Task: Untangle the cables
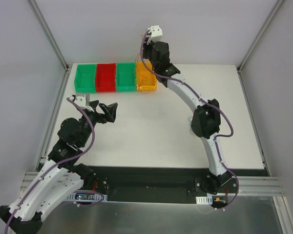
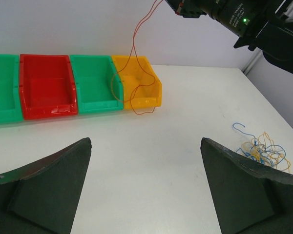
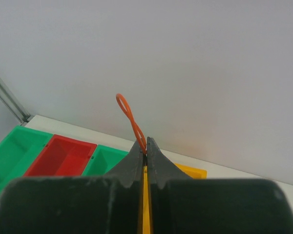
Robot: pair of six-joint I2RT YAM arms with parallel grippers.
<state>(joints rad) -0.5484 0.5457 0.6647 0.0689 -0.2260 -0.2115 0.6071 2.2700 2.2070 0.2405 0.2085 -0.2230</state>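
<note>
A thin orange cable [image 2: 133,46] hangs from my right gripper [image 3: 146,144], which is shut on it high above the yellow bin [image 1: 146,81]. Its top loop [image 3: 126,109] sticks up past the fingertips. The lower end curls over the front of the yellow bin [image 2: 142,87] and touches the table. The other cables [image 2: 261,149], a small tangle of blue, yellow and orange, lie on the table at the right. In the top view my right arm mostly hides them. My left gripper [image 2: 145,141] is open and empty, high over bare table at the left [image 1: 110,111].
A row of bins stands at the back of the table: green [image 1: 85,78], red [image 1: 106,77], green [image 1: 125,76], then the yellow one. The right arm [image 1: 205,119] arches over the table's right half. Grey walls and metal frame posts enclose the table.
</note>
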